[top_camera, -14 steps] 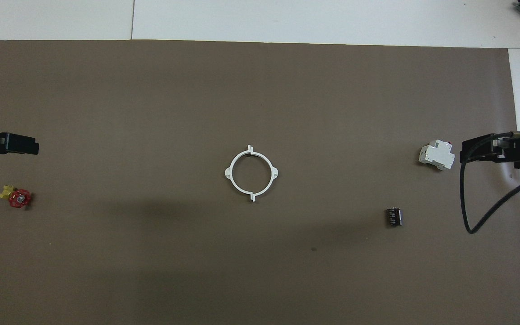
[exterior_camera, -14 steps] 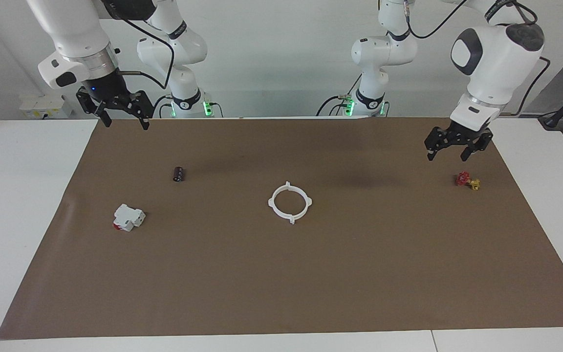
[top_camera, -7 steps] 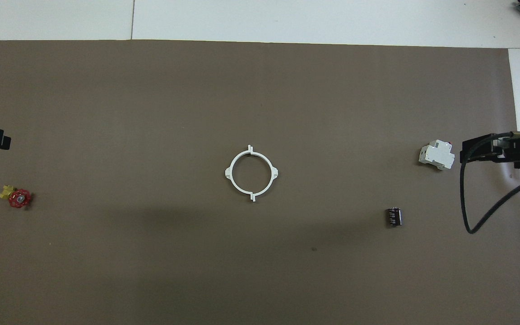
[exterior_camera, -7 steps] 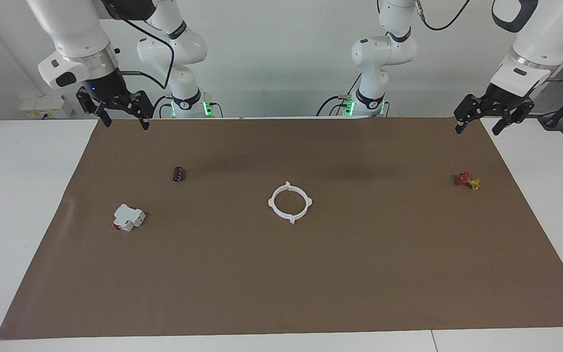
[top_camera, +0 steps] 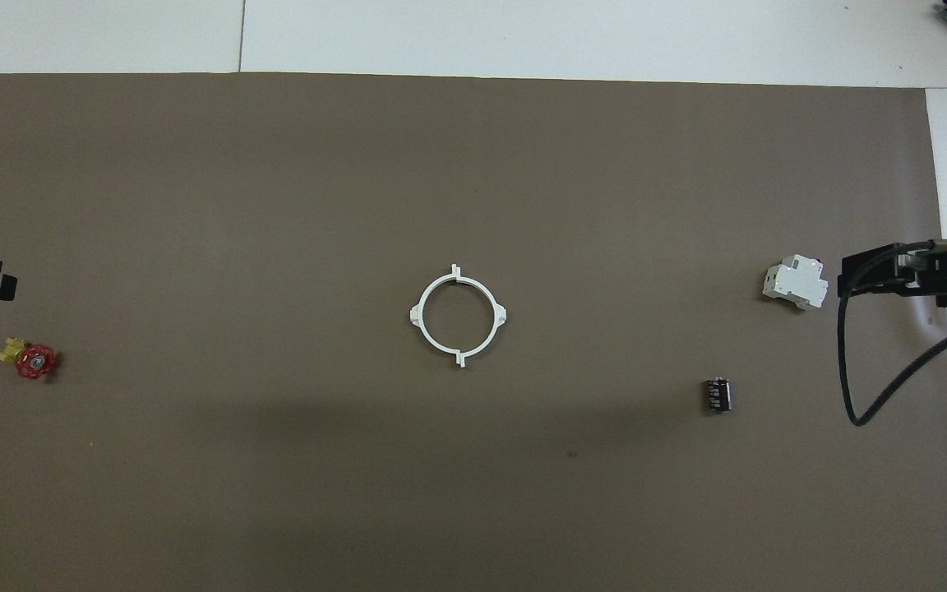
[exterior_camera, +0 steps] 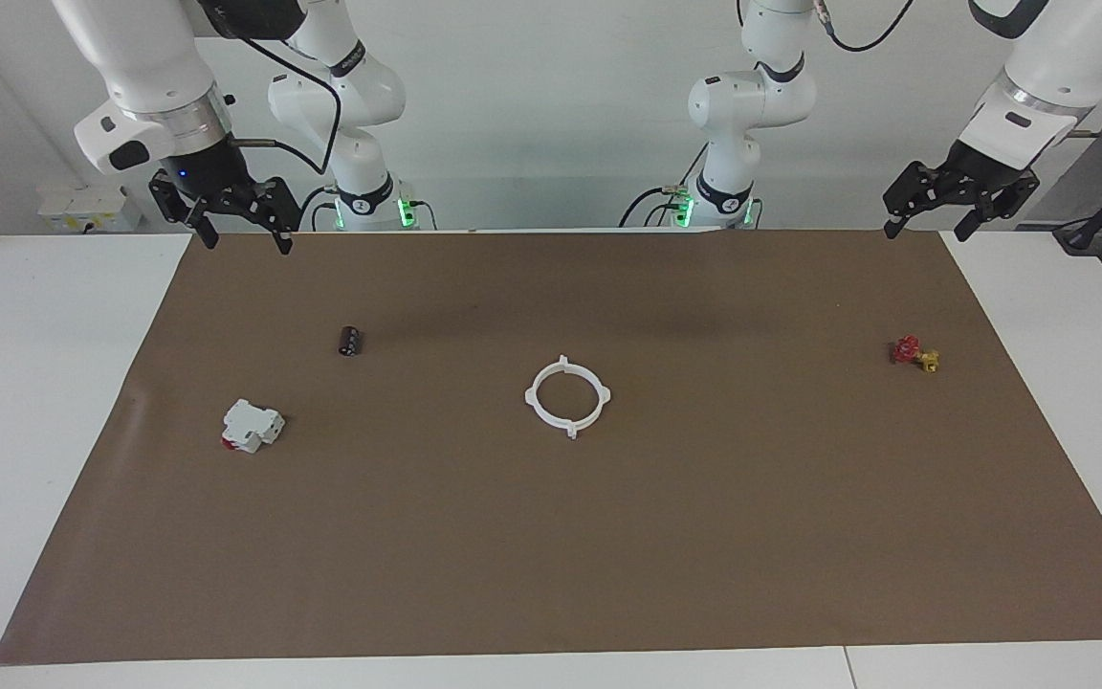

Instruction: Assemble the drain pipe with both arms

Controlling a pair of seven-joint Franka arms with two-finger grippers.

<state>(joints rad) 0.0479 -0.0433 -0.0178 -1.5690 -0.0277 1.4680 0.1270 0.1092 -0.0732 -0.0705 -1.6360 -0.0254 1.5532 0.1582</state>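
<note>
Since one second ago, only the left arm has moved: the left gripper (exterior_camera: pixel 928 228) has gone up and away from the small red and yellow valve (exterior_camera: pixel 914 354), and it now hangs over the brown mat (exterior_camera: pixel 608 536) at the left arm's end of the table. Its two fingers stand apart and hold nothing. In the overhead view only its black tip shows at the edge of the picture.

On the right arm's end, the right gripper (exterior_camera: pixel 243 235) has not changed its place. It hangs over that end of the mat, its fingers are spread apart and it also holds nothing. Its black cable makes a loop that shows in the overhead view.

White and thin, the drain pipe (exterior_camera: pixel 566 395) lies flat about the middle of the mat, well apart from both grippers. Its two half-rings are together as one closed ring with small tabs sticking out around it, and it lies in the same spot as before.

Toward the right arm's end lie a small black cylinder (exterior_camera: pixel 350 340) and, farther from the robots, a blocky white part (exterior_camera: pixel 251 425) with a red end. Neither touches the ring.
</note>
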